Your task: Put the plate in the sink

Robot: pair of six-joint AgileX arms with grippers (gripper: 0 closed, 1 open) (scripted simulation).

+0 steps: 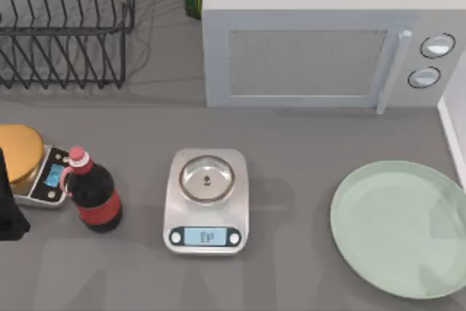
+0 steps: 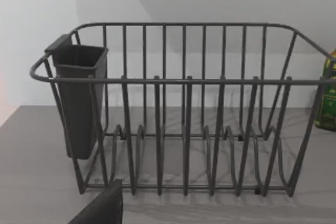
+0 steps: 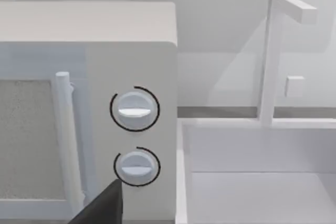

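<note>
you see microwave (image 1: 320, 52) at back, sink (image 3: 252, 182) white, just right of it. plate (image 1: 399, 227) flat on counter front right, near sink rim (image 1: 451, 136), untouched. dish rack (image 2: 184, 114) back left. scale (image 1: 207, 200) centre, bottle (image 1: 93, 193) to its left. left arm (image 1: 11, 202) parked at left edge; both pincers: can't tell if apart or together.

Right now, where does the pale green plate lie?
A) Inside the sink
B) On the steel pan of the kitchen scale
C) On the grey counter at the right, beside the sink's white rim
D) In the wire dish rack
C: in the top view the plate lies flat on the grey counter, with the sink rim at its right.
</note>
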